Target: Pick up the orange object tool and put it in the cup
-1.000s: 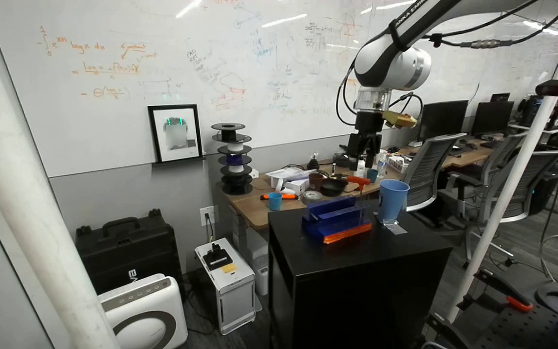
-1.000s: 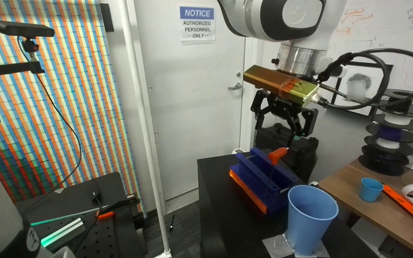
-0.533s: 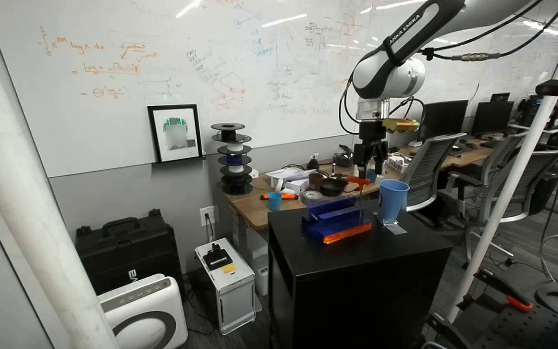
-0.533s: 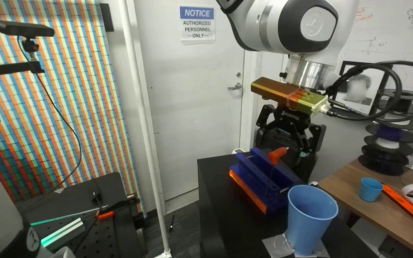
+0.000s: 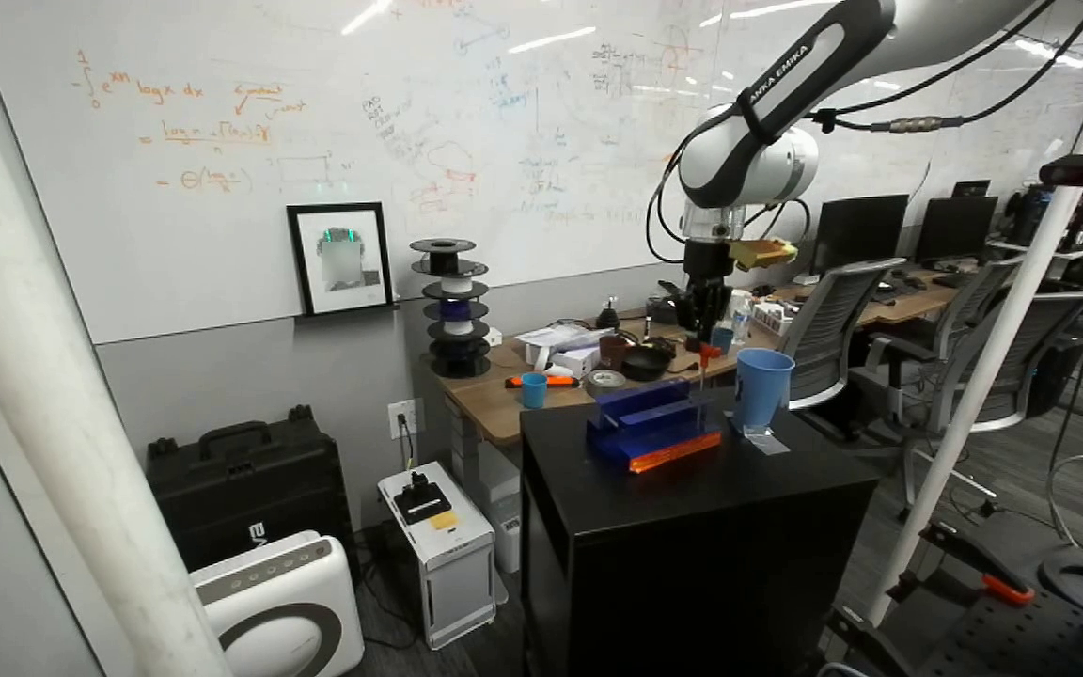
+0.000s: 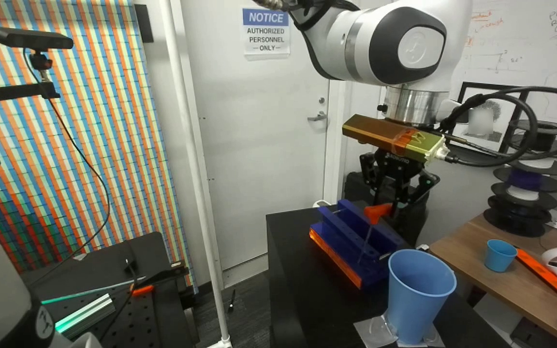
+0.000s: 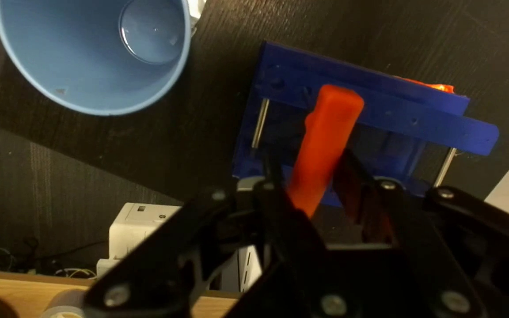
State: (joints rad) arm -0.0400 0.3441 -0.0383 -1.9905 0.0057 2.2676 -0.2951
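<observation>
In an exterior view, tape probably steadies the cup. In an exterior view, the key leans in the holder, likely placed for grasping. In the wrist view, we have the tool closing on the key.

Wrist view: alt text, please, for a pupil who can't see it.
An orange tool handle sits between closing dark fingers above a blue rack. At upper left, cropped by the frame, a light-blue cup stands on the dark tabletop.
</observation>
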